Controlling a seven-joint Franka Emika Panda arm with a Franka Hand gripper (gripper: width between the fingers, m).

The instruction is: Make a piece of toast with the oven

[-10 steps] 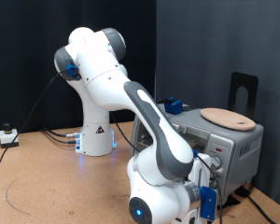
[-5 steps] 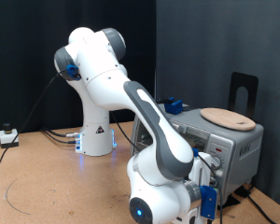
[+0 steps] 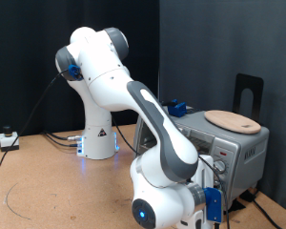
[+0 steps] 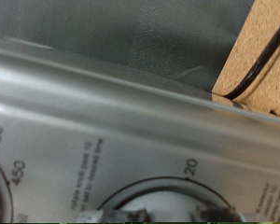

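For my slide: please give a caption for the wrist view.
Close-up of the oven control panel, showing dial markings 400, 450 and 20.

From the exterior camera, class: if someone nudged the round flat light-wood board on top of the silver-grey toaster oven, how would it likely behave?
The round flat light-wood board would probably slide rather than tip, since it lies flat on the silver-grey toaster oven. It looks thin and wooden, so likely stiff and fairly light. Sitting near the oven's top edge, it might slip off. The end effector is only partly visible.
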